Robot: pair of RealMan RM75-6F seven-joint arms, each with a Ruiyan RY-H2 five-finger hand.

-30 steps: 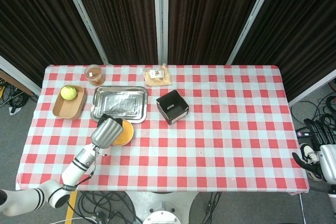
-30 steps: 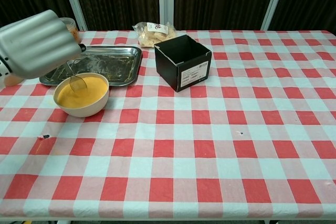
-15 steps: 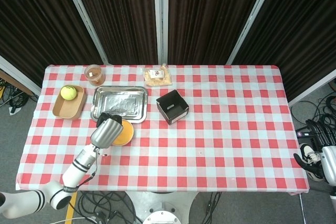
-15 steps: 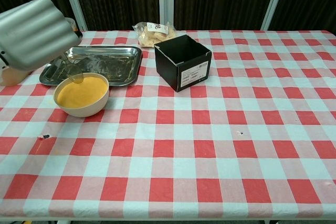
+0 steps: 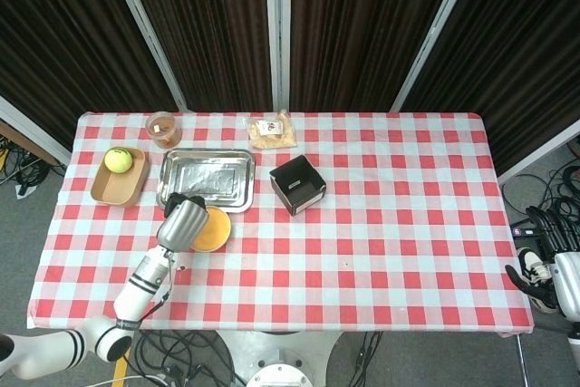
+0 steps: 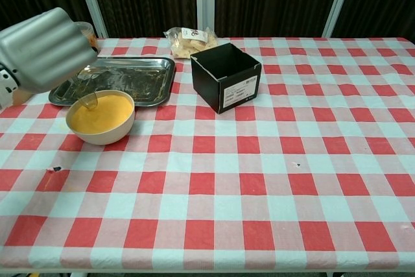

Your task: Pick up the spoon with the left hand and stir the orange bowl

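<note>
The left hand (image 6: 42,50) grips the spoon (image 6: 89,100), whose tip dips into the orange bowl (image 6: 100,118) at its left rim. The bowl sits just in front of the tray (image 6: 139,79). The right hand (image 5: 546,228) hangs far right of the bowl, off the table (image 6: 259,180); its grip is unclear.

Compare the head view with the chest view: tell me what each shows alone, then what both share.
Only the head view shows the tennis ball in its wooden tray and the right hand off the table's edge. Only the chest view shows the spoon dipped in the orange bowl. Both show the left hand, bowl, steel tray, black box and snack bag.
</note>
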